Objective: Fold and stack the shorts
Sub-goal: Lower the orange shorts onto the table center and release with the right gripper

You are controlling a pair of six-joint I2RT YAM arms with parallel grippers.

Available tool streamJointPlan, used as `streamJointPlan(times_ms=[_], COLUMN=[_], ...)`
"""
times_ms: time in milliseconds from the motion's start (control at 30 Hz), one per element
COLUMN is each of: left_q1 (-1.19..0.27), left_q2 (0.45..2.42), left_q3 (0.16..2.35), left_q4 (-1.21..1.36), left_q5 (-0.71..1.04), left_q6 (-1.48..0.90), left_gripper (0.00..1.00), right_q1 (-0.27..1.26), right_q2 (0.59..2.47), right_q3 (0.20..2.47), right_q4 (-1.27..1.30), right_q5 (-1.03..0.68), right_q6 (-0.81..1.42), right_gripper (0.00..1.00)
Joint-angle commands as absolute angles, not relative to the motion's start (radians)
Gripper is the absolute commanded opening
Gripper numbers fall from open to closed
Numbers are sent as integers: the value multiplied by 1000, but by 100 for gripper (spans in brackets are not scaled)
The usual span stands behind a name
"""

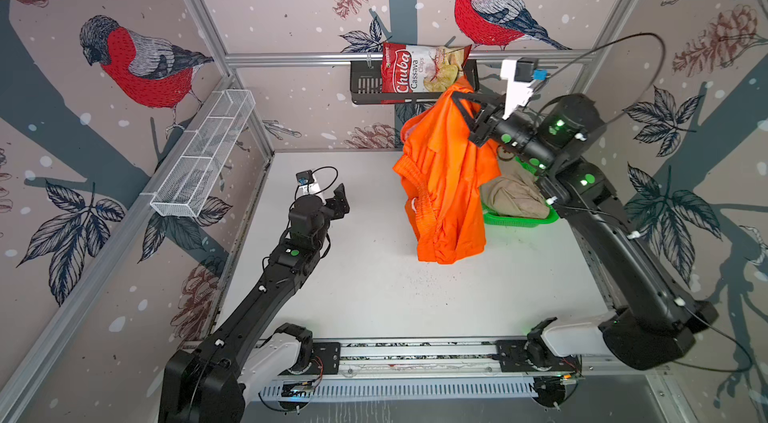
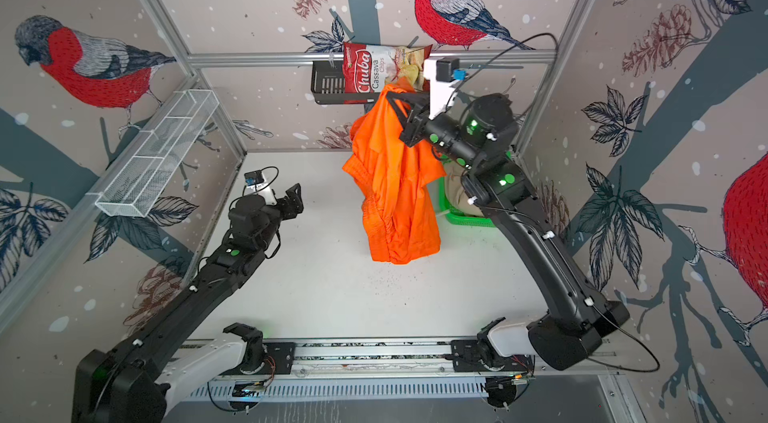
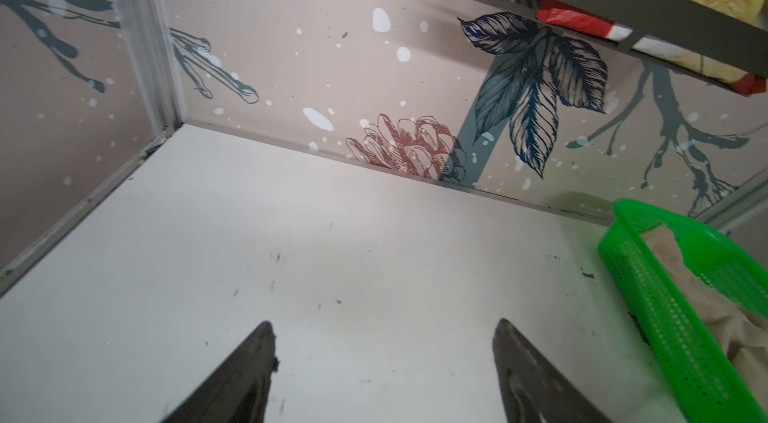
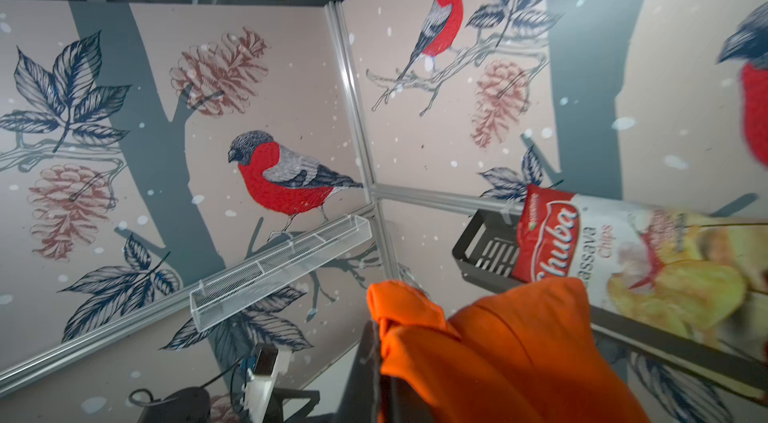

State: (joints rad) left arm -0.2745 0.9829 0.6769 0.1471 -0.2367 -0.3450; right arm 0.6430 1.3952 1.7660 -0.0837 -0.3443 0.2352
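Holding the orange shorts (image 1: 444,192) aloft near the back middle in the clamped right gripper (image 1: 457,99), pinching a bunched edge of thin, floppy cloth (light, probably easiest retaken at the gathered elastic waistband), leaving the beige shorts (image 1: 513,192) crumpled in the green basket (image 1: 498,219), idling the left gripper (image 1: 338,200) spread wide and empty at left.

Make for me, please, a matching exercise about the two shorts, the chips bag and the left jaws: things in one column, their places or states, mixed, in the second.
Things:
1. orange shorts
2. beige shorts
3. chips bag
4. left jaws

Places or states:
a. in the black shelf on the back wall
b. open, empty, above the table
c. in the green basket
d. hanging from the shut right jaws

Pairs: 1-d; 2-c; 3-a; 4-b
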Motion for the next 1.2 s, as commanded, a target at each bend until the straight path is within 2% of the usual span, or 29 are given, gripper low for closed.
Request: streamJointPlan(times_ms=[0, 133, 267, 467, 500, 667, 767, 867, 967, 1067, 1167], left_q1=[-226, -170, -150, -149, -149, -148, -148, -149, -149, -149, -148], left_q2=[950, 918, 898, 920, 932, 989, 1022, 1053, 1080, 1114, 1151], left_q3=[660, 648, 640, 623, 620, 579, 554, 536, 517, 495, 498], left_q4=[112, 84, 69, 89, 95, 155, 192, 196, 206, 243, 248], left_q5=[-200, -171, -174, -154, -141, -56, 29, 70, 106, 146, 140], left_q6=[-372, -382, -376, -367, -367, -401, -409, -417, -431, -447, -489], left_gripper=[81, 81, 81, 81, 81, 80, 79, 78, 78, 78, 77], right_q1=[706, 778, 787, 679, 649, 538, 490, 479, 527, 643, 791], right_q2=[1426, 1493, 1549, 1574, 1585, 1686, 1731, 1710, 1646, 1614, 1639], right_q3=[1755, 1728, 1691, 1481, 1442, 1399, 1435, 1433, 1372, 1314, 1290], right_q4=[-15, 40, 85, 169, 165, 6, -112, -171, -161, -150, -142], right_q5=[-366, -415, -464, -393, -354, -87, 37, 101, 61, -4, 16], right_q6=[237, 291, 347, 459, 470, 367, 295, 243, 205, 157, 140], right_gripper=[3, 3, 4, 10, 15, 63, 75, 76, 75, 73, 73])
